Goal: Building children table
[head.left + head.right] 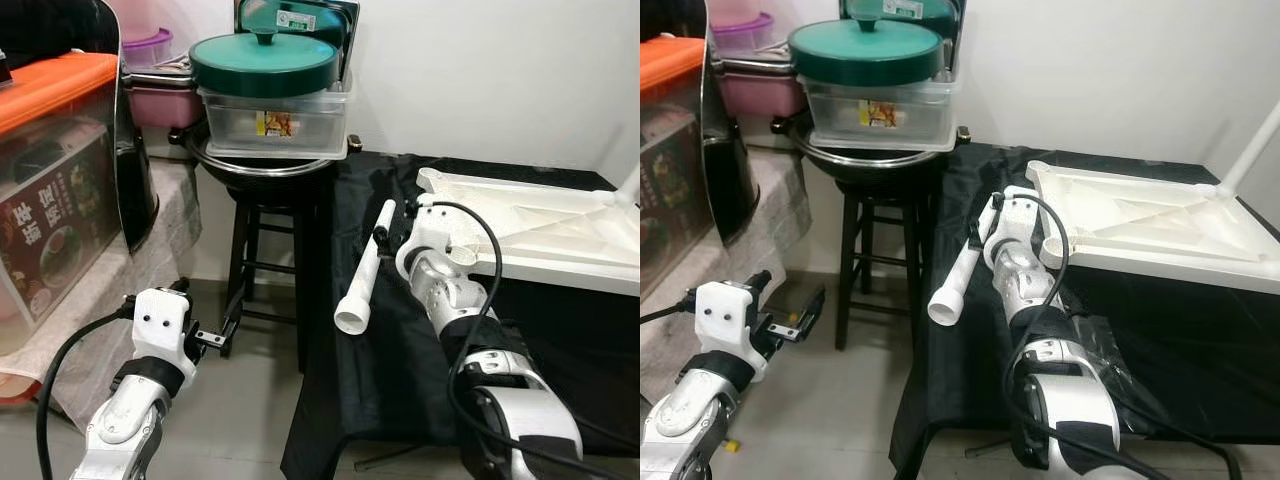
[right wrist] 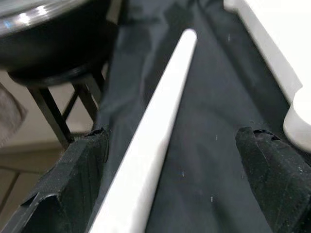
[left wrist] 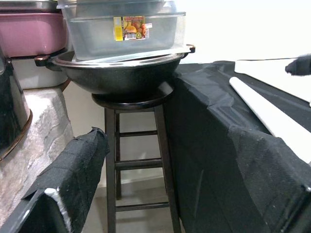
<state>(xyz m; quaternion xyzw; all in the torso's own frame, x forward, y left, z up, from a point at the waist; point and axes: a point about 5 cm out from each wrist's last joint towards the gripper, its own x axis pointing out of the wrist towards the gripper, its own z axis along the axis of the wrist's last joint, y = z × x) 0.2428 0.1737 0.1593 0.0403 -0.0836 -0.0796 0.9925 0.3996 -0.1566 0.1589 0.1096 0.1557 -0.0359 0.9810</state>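
Note:
A white table leg [image 1: 366,270] lies on the black-draped table, its wide hollow end toward the front edge. The white tabletop [image 1: 540,225] rests upside down at the back right, with one leg [image 1: 630,185] standing up from its far corner. My right gripper [image 1: 395,222] is open at the loose leg's far end. In the right wrist view the leg [image 2: 165,107] runs between the spread fingers [image 2: 73,179], untouched as far as I can see. My left gripper [image 1: 215,335] is open and empty, a little above table height beside the stool.
A dark stool [image 1: 265,260] left of the table carries a wok [image 1: 265,170], a clear plastic container [image 1: 275,120] and a green lid [image 1: 265,60]. Further left, an orange-lidded box [image 1: 50,190] sits on a cloth-covered surface. The black cloth [image 1: 340,400] hangs over the table's front edge.

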